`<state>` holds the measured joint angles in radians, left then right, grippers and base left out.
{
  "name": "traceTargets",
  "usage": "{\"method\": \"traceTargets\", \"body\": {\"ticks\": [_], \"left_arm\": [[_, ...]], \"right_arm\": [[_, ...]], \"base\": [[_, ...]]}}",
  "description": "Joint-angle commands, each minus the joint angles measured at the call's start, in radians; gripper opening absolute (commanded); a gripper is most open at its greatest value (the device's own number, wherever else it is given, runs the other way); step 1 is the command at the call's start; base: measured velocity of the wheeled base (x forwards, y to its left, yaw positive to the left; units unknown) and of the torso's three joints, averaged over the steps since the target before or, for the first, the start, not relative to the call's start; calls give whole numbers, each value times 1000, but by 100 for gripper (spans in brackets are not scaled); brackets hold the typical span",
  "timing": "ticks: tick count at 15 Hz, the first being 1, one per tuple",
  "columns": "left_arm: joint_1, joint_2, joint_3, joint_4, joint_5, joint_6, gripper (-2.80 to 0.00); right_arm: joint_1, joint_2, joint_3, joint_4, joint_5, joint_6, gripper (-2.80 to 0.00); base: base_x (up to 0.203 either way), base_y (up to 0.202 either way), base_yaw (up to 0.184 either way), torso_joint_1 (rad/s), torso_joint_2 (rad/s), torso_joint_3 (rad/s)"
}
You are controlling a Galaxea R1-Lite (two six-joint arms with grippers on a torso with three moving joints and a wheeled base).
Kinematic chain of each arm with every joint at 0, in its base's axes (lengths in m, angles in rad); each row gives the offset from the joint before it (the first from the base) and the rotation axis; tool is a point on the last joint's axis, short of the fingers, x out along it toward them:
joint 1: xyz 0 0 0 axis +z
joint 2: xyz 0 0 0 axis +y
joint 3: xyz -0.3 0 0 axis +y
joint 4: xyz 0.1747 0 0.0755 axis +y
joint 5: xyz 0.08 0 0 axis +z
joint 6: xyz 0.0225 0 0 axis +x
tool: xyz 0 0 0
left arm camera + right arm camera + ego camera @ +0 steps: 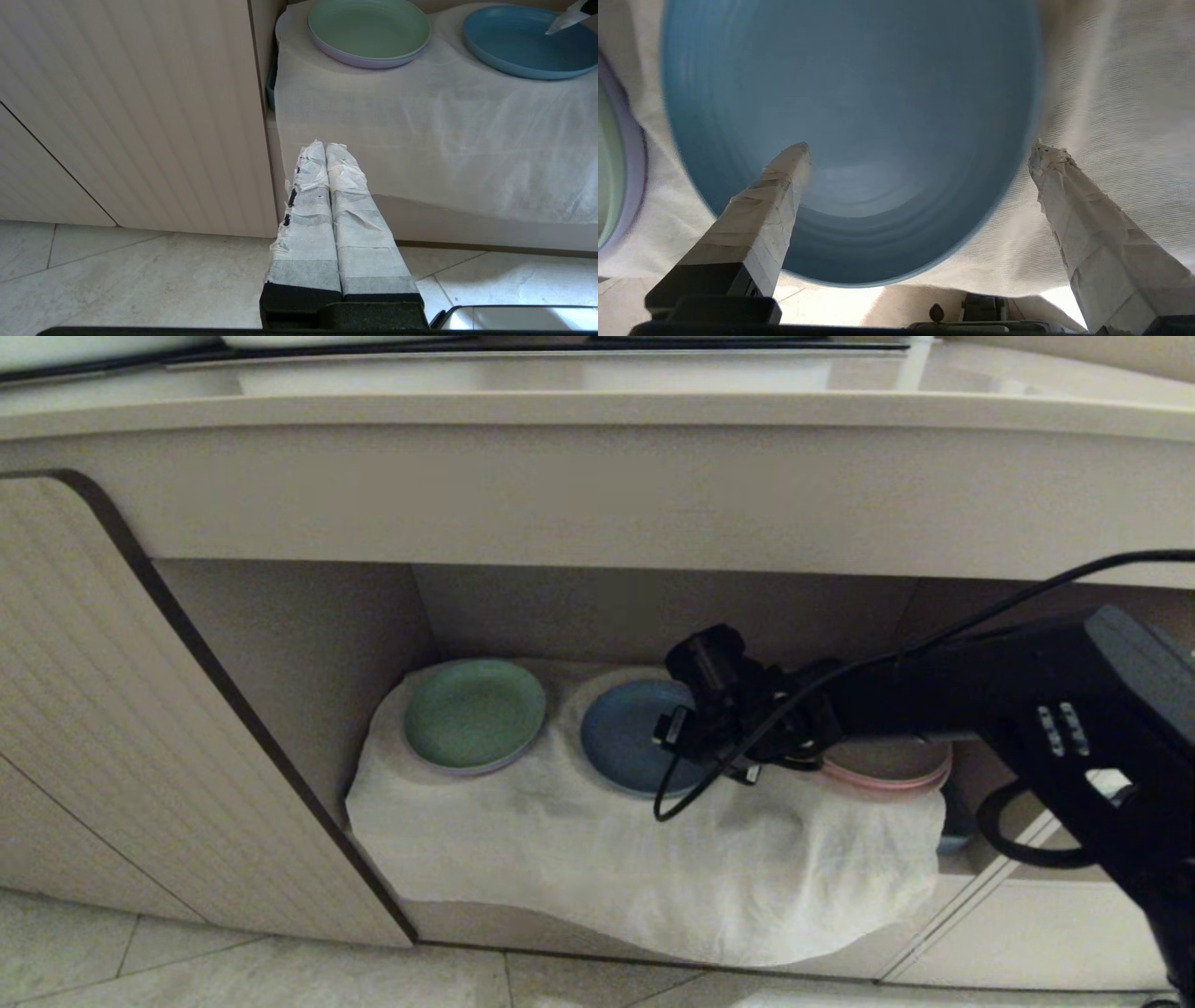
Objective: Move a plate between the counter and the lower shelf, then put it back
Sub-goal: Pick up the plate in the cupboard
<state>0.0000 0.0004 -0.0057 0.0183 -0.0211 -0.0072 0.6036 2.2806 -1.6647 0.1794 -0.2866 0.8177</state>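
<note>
Blue plate (878,116) flat on cloth (1111,93) in lower shelf (308,653).
Right gripper (920,149) jaws wide, plate rim between them; left gripper (331,151) jaws together.

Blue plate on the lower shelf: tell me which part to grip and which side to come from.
Grip the plate by its low raised rim on the near, open-front side. It lies flat on the white cloth, leaving only the edge to pinch. The green plate and pink plate flank it. The right end effector hangs open over it already.
</note>
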Motion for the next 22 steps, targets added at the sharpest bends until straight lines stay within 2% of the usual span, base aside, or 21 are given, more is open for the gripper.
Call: {"method": "traceTargets", "body": {"ticks": [1, 22], "left_arm": [[0, 0, 0, 0, 0, 0, -280], [0, 0, 0, 0, 0, 0, -280]], "right_arm": [[7, 4, -1, -1, -2, 5, 0], [5, 49, -36, -3, -19, 14, 0]], "base": [[0, 0, 0, 0, 0, 0], [0, 0, 0, 0, 0, 0]]}}
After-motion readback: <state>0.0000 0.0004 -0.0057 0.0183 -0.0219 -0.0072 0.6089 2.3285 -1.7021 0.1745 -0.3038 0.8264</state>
